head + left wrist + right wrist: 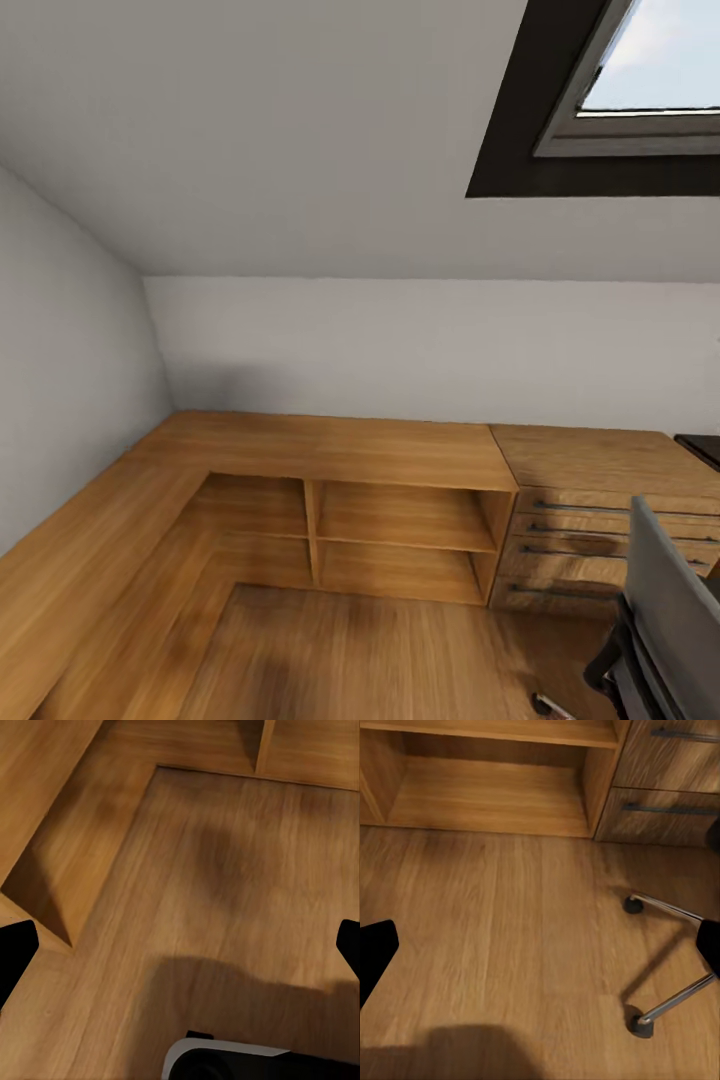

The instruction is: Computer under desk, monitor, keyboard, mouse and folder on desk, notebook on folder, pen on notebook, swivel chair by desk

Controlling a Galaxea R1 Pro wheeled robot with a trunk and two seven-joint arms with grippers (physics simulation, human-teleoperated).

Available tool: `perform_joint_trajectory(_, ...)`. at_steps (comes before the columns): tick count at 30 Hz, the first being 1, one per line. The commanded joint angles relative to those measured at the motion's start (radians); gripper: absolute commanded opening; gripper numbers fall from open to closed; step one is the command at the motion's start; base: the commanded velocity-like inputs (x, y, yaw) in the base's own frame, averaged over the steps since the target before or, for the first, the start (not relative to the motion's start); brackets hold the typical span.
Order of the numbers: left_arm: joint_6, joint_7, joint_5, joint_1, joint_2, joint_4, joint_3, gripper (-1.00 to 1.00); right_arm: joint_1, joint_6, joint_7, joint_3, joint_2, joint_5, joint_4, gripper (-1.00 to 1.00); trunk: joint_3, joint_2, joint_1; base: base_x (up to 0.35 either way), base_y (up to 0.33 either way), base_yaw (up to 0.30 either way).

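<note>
The robot faces a light-wood shelf unit (pixel 400 530) built into a corner under a sloped ceiling with a skylight (pixel 640 90), and beside it a light-wood chest (pixel 600 520) with bar handles. The chair (pixel 665 620) stands at the head view's lower right edge, just in front of the chest; its chrome legs and castors (pixel 667 960) show over the floor (pixel 510 945) in the right wrist view. A dark corner at the far right edge (pixel 703 447) may be the black worktop, though too little shows to be sure. The main risk, as I judge it, is the base or right arm clipping the chair's legs while turning, which would roll it off and cost time. Both arms appear to hang low, wrists aimed down at the floor. The left gripper (pixel 180 949) and right gripper (pixel 540 949) each have jaws spread wide and released, holding nothing.
</note>
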Motion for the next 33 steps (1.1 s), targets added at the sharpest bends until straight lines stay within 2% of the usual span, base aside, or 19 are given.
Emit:
perform_joint_trajectory(1, -0.001, 0.008, 0.003, 0.0, 0.0, -0.002, -0.009, 1.0, -0.001, -0.002, -0.01, 0.008, 0.001, 0.001, 0.002, 1.0, -0.003, -0.002, 0.001, 0.224, 0.215, -0.153)
perform_joint_trajectory(19, -0.001, 0.006, 0.003, 0.0, 0.0, -0.003, -0.009, 1.0, -0.001, -0.002, -0.01, 0.008, 0.001, 0.001, 0.002, 1.0, -0.029, -0.002, 0.001, 0.241, 0.223, -0.151)
perform_joint_trajectory(28, -0.001, 0.003, 0.003, 0.0, 0.0, -0.003, -0.009, 1.0, -0.001, -0.002, -0.01, 0.008, 0.001, 0.002, 0.002, 1.0, -0.042, -0.002, 0.001, 0.035, 0.029, -0.151)
perform_joint_trajectory(33, -0.001, 0.004, 0.003, 0.0, 0.0, -0.003, -0.009, 1.0, -0.001, -0.002, -0.01, 0.008, 0.001, 0.002, 0.002, 1.0, -0.049, -0.002, 0.001, 0.134, 0.17, -0.151)
